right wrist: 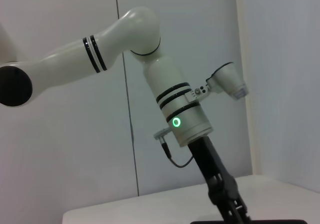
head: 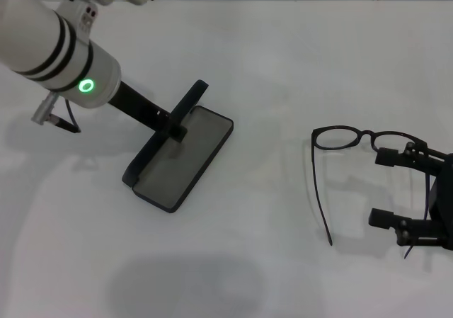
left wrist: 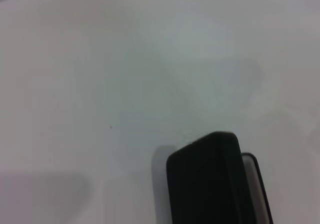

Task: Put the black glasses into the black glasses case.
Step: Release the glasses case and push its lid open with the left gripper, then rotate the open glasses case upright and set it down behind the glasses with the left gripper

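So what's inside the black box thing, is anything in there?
Only grey lining shows inside the black glasses case. The left gripper covers a patch near the lid. The black glasses lie outside, below the right gripper.

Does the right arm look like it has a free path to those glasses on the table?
Probably yes. The right gripper hovers open well above the black glasses, with only bare table around them and nothing in the way.

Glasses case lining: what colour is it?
Grey, inside the open black glasses case by the left gripper; clearest in the head view.
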### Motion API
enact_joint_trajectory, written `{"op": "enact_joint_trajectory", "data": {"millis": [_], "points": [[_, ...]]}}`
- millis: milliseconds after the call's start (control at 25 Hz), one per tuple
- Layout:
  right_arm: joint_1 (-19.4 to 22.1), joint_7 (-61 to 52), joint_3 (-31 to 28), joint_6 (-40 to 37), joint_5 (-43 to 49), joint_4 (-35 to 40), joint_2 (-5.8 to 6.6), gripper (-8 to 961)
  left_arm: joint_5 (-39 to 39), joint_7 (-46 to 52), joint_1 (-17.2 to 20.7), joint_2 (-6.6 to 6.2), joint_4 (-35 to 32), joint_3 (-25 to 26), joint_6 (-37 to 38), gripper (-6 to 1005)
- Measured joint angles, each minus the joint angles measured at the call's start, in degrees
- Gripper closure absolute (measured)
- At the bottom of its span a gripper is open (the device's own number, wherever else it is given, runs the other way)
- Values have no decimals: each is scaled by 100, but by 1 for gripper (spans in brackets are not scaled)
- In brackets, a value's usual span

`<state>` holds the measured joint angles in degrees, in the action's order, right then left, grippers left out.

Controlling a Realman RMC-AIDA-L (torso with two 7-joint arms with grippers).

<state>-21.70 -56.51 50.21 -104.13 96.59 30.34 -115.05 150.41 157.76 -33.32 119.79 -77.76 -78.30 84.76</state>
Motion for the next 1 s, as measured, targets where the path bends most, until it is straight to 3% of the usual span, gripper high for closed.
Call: {"op": "enact_joint_trajectory", "data": {"millis": [160,640,800,920,1000], "points": [[10,0,-43,5,1,-8,2,70,10,5,25,0,15,-26,-37,437],[7,0,-109,17,1,-18,18,69,21,-127,116,-13,-138,-155,-100,660],[-24,0,-179,24,1,-50,14,69,-18,-582,322,-6,-418,-309,-423,695],[-29,0,-189,25,1,-56,10,69,-35,-839,458,-4,-471,-475,-840,796],[-30,0,-194,28,0,-56,5,69,-35,-975,538,-3,-475,-534,-1085,794]]}}
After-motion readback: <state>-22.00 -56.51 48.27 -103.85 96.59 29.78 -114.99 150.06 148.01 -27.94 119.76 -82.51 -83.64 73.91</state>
